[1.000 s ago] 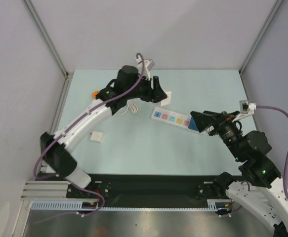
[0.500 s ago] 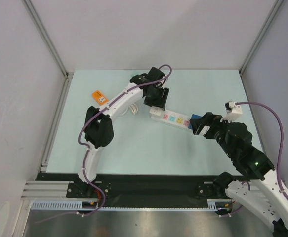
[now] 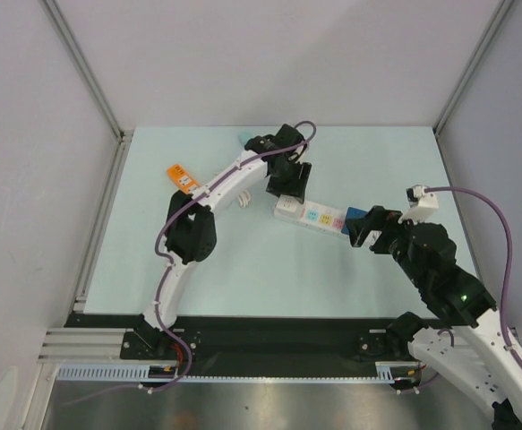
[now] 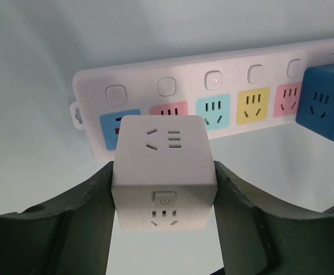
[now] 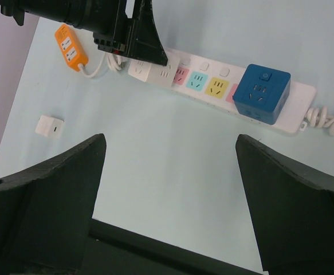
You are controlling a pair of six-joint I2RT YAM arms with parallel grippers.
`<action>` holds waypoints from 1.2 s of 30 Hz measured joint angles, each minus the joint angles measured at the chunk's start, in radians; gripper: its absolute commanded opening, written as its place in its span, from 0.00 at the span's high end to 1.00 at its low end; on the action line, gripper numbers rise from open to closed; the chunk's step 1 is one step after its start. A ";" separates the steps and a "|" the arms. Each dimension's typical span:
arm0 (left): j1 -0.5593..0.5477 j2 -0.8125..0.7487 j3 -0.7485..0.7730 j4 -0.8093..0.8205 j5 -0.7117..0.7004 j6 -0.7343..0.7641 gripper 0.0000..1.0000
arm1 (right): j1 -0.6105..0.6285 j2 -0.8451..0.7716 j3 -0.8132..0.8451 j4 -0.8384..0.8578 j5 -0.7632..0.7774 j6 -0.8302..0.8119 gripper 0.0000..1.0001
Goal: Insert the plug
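You are gripping the white cube plug point(image 4: 164, 172) in the left tool point(image 4: 164, 197), mid-frame in the left wrist view. It is sitting over the left end of the power strip point(image 4: 235, 74), seemingly above the blue socket point(image 4: 110, 121). The right tool point(image 5: 167, 183) is hanging wide open and empty. Be squaring the cube to the strip and pressing straight down; tilting is risking a jam.

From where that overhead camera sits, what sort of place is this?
Probably a robot test booth: two arms bolted to a pale table, plain walls around it, a power strip and white plug cube.
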State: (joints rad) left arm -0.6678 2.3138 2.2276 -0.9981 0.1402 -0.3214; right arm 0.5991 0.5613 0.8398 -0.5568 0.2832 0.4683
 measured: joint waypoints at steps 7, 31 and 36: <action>-0.010 0.023 0.008 -0.003 0.020 -0.005 1.00 | -0.013 0.006 -0.017 -0.001 0.002 -0.002 0.02; -0.019 0.098 0.119 -0.029 -0.029 -0.005 1.00 | -0.161 0.180 -0.030 0.002 -0.126 0.030 0.13; -0.024 0.100 0.120 -0.026 -0.037 0.001 1.00 | -0.163 0.159 -0.058 0.003 -0.138 0.036 0.14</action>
State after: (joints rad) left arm -0.6922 2.4142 2.3478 -1.0245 0.1036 -0.3202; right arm 0.4366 0.7200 0.7815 -0.5537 0.1452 0.5045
